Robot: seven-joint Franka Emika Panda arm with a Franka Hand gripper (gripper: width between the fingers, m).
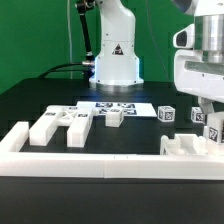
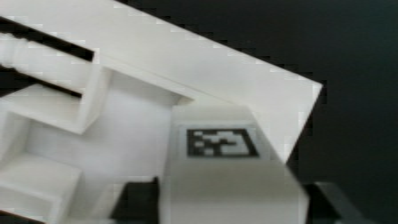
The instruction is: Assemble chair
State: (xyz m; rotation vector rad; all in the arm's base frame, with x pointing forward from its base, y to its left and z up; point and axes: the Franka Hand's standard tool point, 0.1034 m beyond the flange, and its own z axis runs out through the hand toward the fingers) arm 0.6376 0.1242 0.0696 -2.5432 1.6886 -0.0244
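Sitting just behind the white border rail (image 1: 90,160), a chair piece (image 1: 186,146) lies beneath the gripper (image 1: 208,118) (gripping or not, I cannot tell); loose chair blocks (image 1: 60,125) lie toward the exterior view's left, before the marker board (image 1: 115,104)

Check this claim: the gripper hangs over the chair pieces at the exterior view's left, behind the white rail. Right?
Wrong side: the exterior view shows that the gripper hangs over the chair piece at its right, behind the white rail.
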